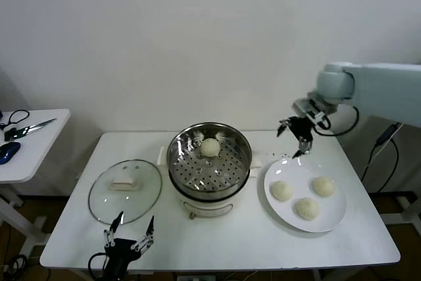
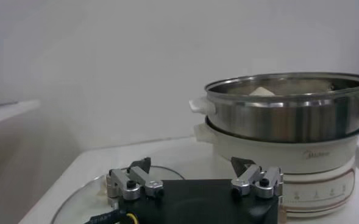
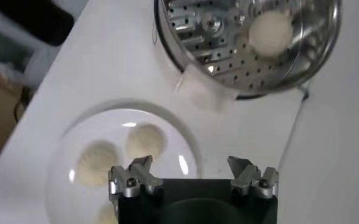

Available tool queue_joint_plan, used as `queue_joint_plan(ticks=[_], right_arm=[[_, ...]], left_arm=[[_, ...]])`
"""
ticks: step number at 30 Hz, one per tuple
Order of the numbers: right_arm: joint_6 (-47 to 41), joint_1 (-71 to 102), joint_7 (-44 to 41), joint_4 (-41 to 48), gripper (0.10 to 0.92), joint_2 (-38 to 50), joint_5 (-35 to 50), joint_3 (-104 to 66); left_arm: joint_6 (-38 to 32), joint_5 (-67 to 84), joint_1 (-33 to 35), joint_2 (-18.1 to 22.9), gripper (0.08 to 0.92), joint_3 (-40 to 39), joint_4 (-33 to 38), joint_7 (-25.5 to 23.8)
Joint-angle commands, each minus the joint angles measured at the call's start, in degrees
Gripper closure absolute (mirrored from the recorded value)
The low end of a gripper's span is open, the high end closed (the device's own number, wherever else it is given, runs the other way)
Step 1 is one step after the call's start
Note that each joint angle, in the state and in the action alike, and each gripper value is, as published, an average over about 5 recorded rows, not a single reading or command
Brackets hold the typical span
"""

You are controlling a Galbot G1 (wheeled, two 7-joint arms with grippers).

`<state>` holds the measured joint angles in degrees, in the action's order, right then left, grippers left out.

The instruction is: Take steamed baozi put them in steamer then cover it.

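Note:
The steel steamer stands mid-table with one baozi on its perforated tray. Three more baozi lie on the white plate to its right. Left of the steamer, the glass cover lies flat on the table. My right gripper hangs open and empty above the plate's far edge; in its wrist view the open jaws stand over the plate, with the steamer beyond. My left gripper waits open at the table's near edge, by the cover.
A small white side table stands off to the left with scissors and a blue object on it. A white wall runs behind the table. The steamer's cream base rises beside the left gripper.

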<state>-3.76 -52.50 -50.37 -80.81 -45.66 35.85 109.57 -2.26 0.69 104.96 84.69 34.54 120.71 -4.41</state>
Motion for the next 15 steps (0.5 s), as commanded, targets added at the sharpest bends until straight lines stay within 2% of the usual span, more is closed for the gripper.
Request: queue_joint_plan(ticks=[1,8,15], right_arm=[[-12.4,8.9,5.2,-5.9,0.203,8.6,-0.3,-2.6],[-14.5,24.2,6.9,1.4,0.203,7.0,-4.7,-15.4],[-15.3,32.1,8.1,7.0,0.203,3.2,-8.0,-23.1]], left_arm=[[0.0,0.0,0.0,0.0,0.177,0.0,0.0,0.0],[0.0,-0.3,0.3,0.5,0.177,0.4,0.3,0.0],[0.0,-0.3,0.7,0.7,0.177,1.0,0.5,0.0]])
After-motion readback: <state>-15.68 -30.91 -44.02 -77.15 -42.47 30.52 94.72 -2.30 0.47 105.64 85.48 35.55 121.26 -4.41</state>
